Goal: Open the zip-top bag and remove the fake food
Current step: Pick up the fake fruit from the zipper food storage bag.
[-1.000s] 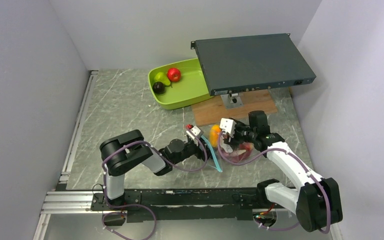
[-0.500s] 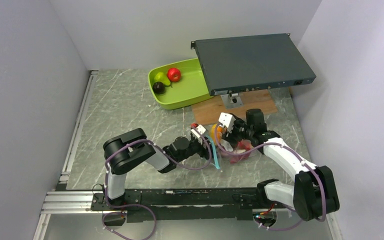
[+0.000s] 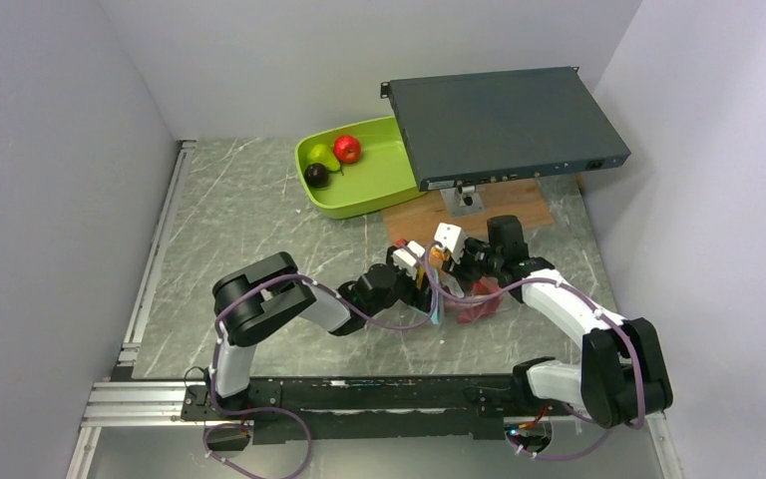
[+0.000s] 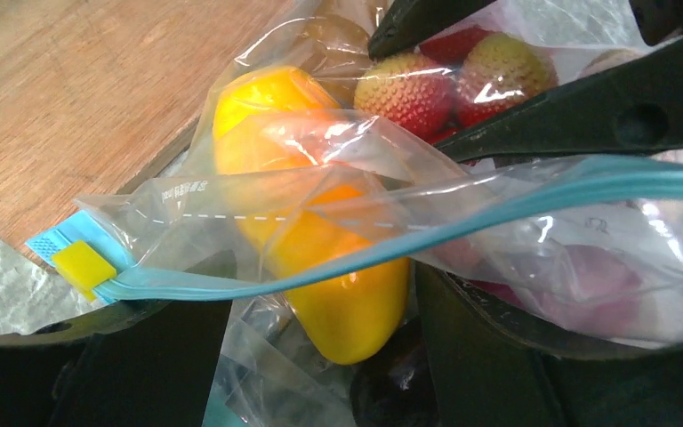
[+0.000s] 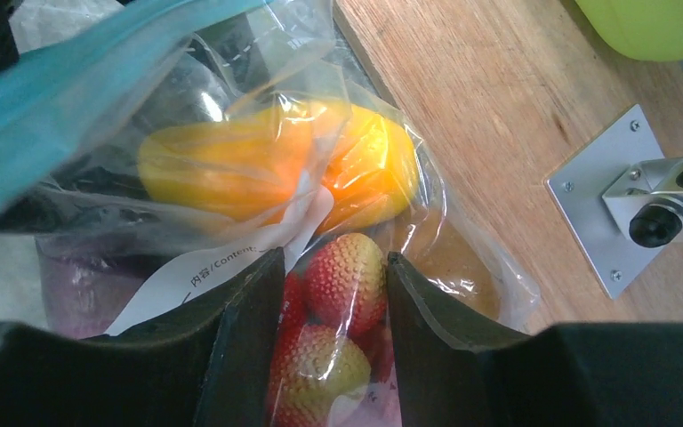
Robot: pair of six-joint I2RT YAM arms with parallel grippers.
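Grey marbled tabletop [image 3: 249, 220] carries the work, beside a wooden board [image 3: 504, 212]. The left gripper [image 4: 325, 302] has its jaws spread wide. The mango [image 4: 320, 222] lies lengthwise in the gap, and the blue zip strip [image 4: 338, 261] of the zip-top bag [image 4: 187, 200] runs crosswise over both fingers. Facing it, the right gripper [image 5: 333, 262] straddles red berries [image 5: 320, 374] through the plastic; whether it pinches them cannot be told. Other fake food [image 3: 331, 160], an apple [image 3: 347, 149], a pear [image 3: 321, 155] and a plum [image 3: 316, 175], sits well apart in the green tray [image 3: 384, 178]. By this, the left arm seems nearer the bag's mouth.
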